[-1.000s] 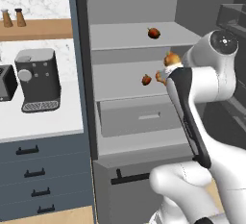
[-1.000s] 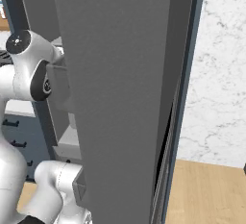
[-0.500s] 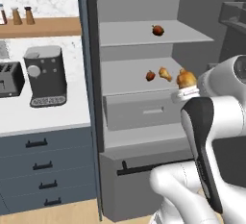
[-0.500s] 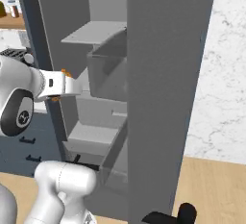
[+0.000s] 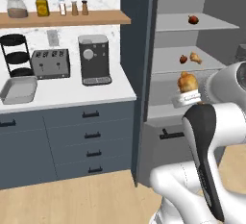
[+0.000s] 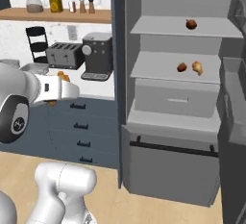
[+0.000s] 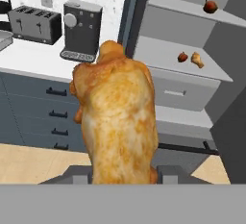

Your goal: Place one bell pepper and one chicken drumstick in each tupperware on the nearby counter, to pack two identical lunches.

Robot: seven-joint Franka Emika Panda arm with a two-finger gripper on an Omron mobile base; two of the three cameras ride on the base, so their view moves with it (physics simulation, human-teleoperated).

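Note:
My gripper (image 5: 188, 94) is shut on a golden-brown chicken drumstick (image 5: 187, 81), held up in front of the open fridge. In the hand view that drumstick (image 7: 117, 117) stands large and upright between the fingertips (image 7: 169, 172). A second drumstick (image 5: 195, 57) lies on the fridge's middle shelf beside a dark-red bell pepper (image 5: 183, 59). Another bell pepper (image 5: 193, 19) sits on the top shelf. One light-grey tupperware (image 5: 19, 88) rests on the white counter (image 5: 72, 91) at the far left, well away from the gripper. In the right base view the gripper (image 6: 57, 89) hangs before the counter drawers.
A toaster (image 5: 49, 63) and a coffee machine (image 5: 93, 59) stand on the counter, with a black wire rack (image 5: 14, 55) behind the tray. Jars line the wooden shelf (image 5: 62, 18). The fridge door (image 6: 233, 107) stands open at the right.
The whole picture has shifted: the base has turned from the fridge toward the counter, bringing the toaster and tray into view. The drumstick stays held in the shut gripper.

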